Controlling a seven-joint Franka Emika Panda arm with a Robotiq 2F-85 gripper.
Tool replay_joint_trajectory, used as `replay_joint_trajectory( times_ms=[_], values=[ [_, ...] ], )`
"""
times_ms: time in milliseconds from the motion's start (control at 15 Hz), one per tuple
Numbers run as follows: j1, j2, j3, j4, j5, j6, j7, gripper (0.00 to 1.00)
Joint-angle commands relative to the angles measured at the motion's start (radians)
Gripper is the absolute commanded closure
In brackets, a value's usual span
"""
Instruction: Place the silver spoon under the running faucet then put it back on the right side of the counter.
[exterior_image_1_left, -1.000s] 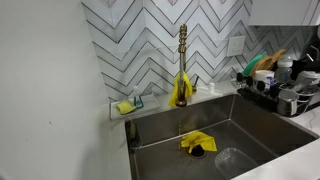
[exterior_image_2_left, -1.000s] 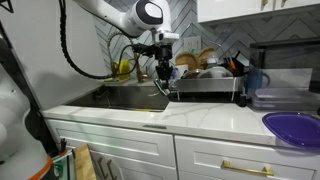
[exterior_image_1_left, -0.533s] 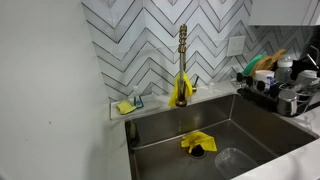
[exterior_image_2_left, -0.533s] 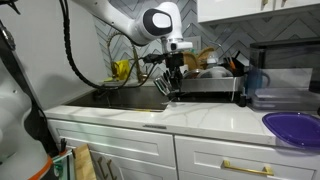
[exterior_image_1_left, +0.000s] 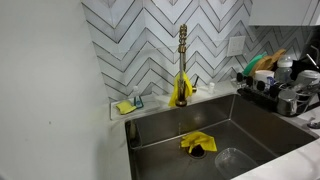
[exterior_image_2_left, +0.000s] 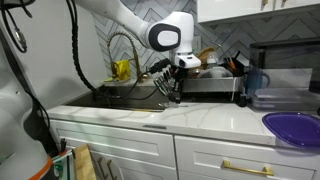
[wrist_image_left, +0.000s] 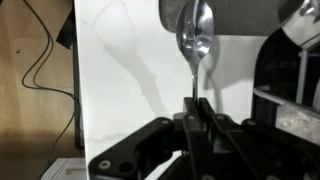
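The silver spoon (wrist_image_left: 197, 35) leaves the faucet (exterior_image_1_left: 182, 50)
We've swung the gripper (exterior_image_2_left: 170, 88) right of the faucet, jaws clamped on the spoon handle (rinse seemingly done) — counter (exterior_image_2_left: 205, 115) next.

We count one faucet (exterior_image_1_left: 183, 45), one silver spoon (wrist_image_left: 196, 35), one sink (exterior_image_1_left: 160, 132), one dish rack (exterior_image_1_left: 272, 92), one purple dish (exterior_image_2_left: 292, 127) near right, and two yellow cloths: far cloth (exterior_image_1_left: 181, 92), near cloth (exterior_image_1_left: 197, 143).

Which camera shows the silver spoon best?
The wrist view: the spoon shows close up, handle pinched in the claw. In an exterior view it is too small to tell at the claw; an exterior view of the faucet shows only its bowl at the right edge.
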Motion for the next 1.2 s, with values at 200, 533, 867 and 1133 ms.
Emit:
replay_joint_trajectory(
  times_ms=[200, 533, 867, 1133],
  values=[
    [-0.031, 0.025, -0.038, 0.007, 0.057, -0.024, -0.079, 0.98],
    [-0.038, 0.055, -0.05, 0.016, 0.093, -0.026, -0.082, 0.98],
    [-0.045, 0.093, -0.055, 0.024, 0.135, -0.023, -0.085, 0.98],
    [-0.05, 0.109, -0.072, 0.031, 0.113, -0.019, -0.065, 0.98]
  ],
)
